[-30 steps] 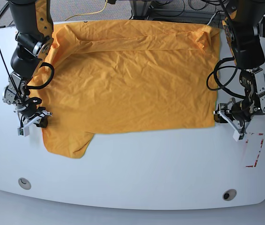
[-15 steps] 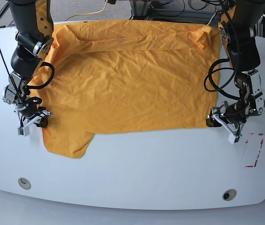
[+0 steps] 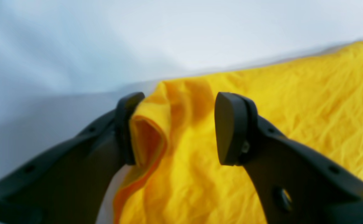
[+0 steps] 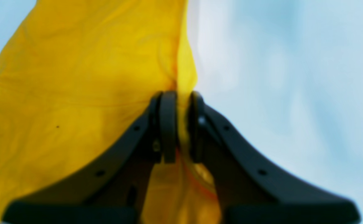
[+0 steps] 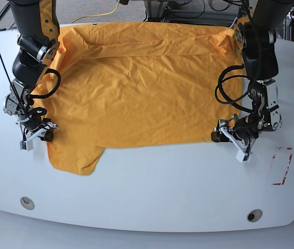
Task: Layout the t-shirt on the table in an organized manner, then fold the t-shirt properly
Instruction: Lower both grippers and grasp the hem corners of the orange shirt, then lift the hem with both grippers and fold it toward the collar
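The orange-yellow t-shirt (image 5: 142,93) lies spread and wrinkled over the far half of the white table (image 5: 152,187), with a flap hanging toward the near left. My left gripper (image 5: 227,136) is at the shirt's near right corner. In the left wrist view the left gripper (image 3: 175,127) is open, with a bunched fold of the t-shirt (image 3: 293,109) between its jaws, touching one pad. My right gripper (image 5: 39,134) is at the shirt's left edge. In the right wrist view the right gripper (image 4: 181,124) is shut on a pinch of the t-shirt (image 4: 75,77).
A red tape outline (image 5: 282,166) marks the table at the near right. Two round grey grommets (image 5: 27,202) (image 5: 254,215) sit near the front edge. Cables and equipment lie beyond the far edge.
The left arm has moved leftward across the table, bringing its open gripper onto the shirt's near right corner. The right arm and its grip have not moved.
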Available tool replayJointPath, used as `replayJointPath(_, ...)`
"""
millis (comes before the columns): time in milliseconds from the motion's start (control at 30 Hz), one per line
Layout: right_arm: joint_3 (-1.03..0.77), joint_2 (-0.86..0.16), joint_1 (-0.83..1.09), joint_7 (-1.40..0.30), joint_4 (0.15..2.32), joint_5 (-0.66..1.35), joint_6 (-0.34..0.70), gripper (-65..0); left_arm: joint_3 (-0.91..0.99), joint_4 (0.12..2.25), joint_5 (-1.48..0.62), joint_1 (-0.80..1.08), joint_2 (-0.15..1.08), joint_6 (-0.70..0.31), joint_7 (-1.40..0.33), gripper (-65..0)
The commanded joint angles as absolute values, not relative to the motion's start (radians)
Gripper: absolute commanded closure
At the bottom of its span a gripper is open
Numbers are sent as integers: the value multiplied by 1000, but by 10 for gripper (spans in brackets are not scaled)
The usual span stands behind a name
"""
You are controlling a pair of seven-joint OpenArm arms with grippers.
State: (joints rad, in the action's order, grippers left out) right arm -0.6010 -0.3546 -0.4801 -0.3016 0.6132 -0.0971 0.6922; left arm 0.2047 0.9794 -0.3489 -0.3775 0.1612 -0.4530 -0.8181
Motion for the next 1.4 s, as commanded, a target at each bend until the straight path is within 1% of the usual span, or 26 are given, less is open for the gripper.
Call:
replayJointPath(0,-601,-371,-499,-305,624,-93,698,-67,205,980,-329,-394,162,-446,-863,-268)
replayJointPath(100,-601,-371,-499,-305,624,-93,698,-49,206,978,-329,-404,162,-446,-854,-171)
replayJointPath(167,-601,-371,-499,-305,624,-97,698,0,206,977,-328,-409,162,-446,-840,-93)
replayJointPath(267,-601,-371,-499,-305,624,-99,698,0,206,977,-326,-410,162,-444,-835,-36)
replayJointPath(433,-601,-371,-503,-305,625,-99,698,0,206,990,-328,-414,162,-444,-837,-21)
replayJointPath(633,-601,-371,-498,-318,704,-99,698,0,208,1106,-329,-404,162,-444,-845,-4)
replayJointPath(967,-601,-364,-470,-489,946,-93,698,0,208,1287,-329,-366,163,-449,-908,-7)
replayJointPath(1200,-601,-364,-435,-582,1064,-91,698,0,208,1340,-329,-358,165,-450,-967,-8)
replayJointPath(1367,-602,-351,-389,-642,1168,-91,698,0,208,1395,-331,-348,189,-452,-1013,-8)
